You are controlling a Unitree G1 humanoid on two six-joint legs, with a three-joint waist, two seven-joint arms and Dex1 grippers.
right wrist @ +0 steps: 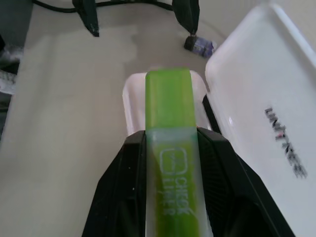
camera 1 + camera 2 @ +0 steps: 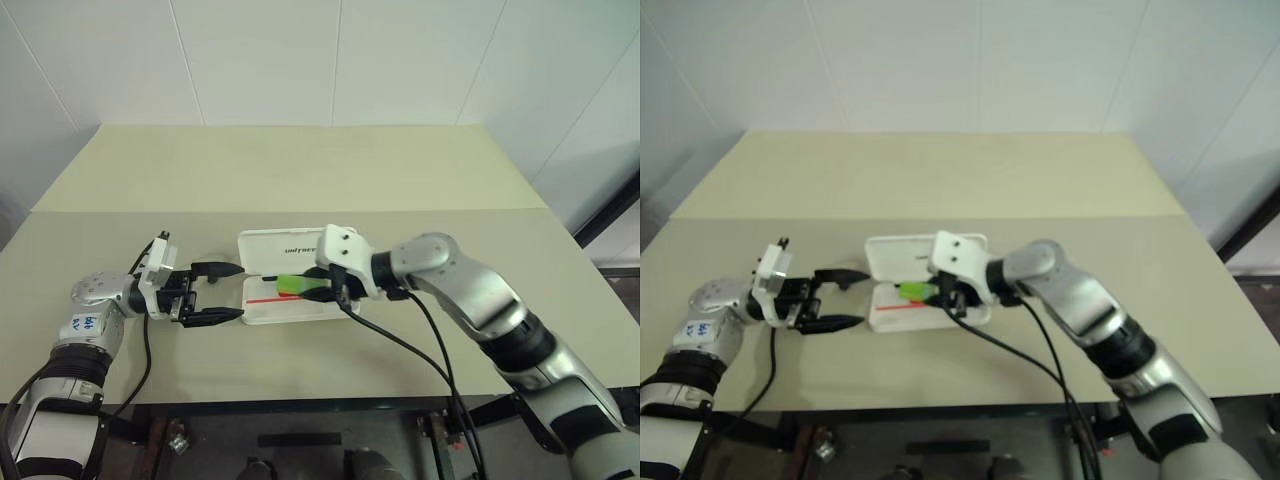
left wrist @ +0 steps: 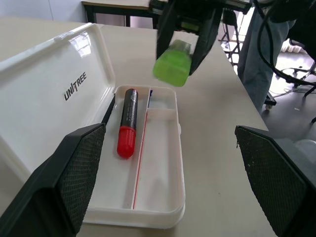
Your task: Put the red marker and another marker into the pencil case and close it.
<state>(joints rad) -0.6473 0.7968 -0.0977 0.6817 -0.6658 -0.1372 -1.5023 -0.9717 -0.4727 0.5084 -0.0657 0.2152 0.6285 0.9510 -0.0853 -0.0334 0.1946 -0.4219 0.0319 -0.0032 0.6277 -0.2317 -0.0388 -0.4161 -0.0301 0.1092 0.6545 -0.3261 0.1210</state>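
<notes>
- Pale beige tabletop [image 2: 300, 180] against a white panelled wall carries the pencil case [image 2: 262, 312], the landmark here.
- Left pincer [image 2: 222, 293] sits just left of the case, fingers wide apart, empty.
- Red marker [image 3: 127, 123] lies inside the case, parallel to the long side, red cap toward the left pincer.
- Lid stands open on the far side.
- Right pincer [image 2: 318, 291] hovers over the case, clamped on the green highlighter [image 2: 292, 285], which points leftward along the case's length.
- Highlighter looks light, rigid, smooth plastic, likely slippery; a mid-barrel grip across the flat sides suits it.
</notes>
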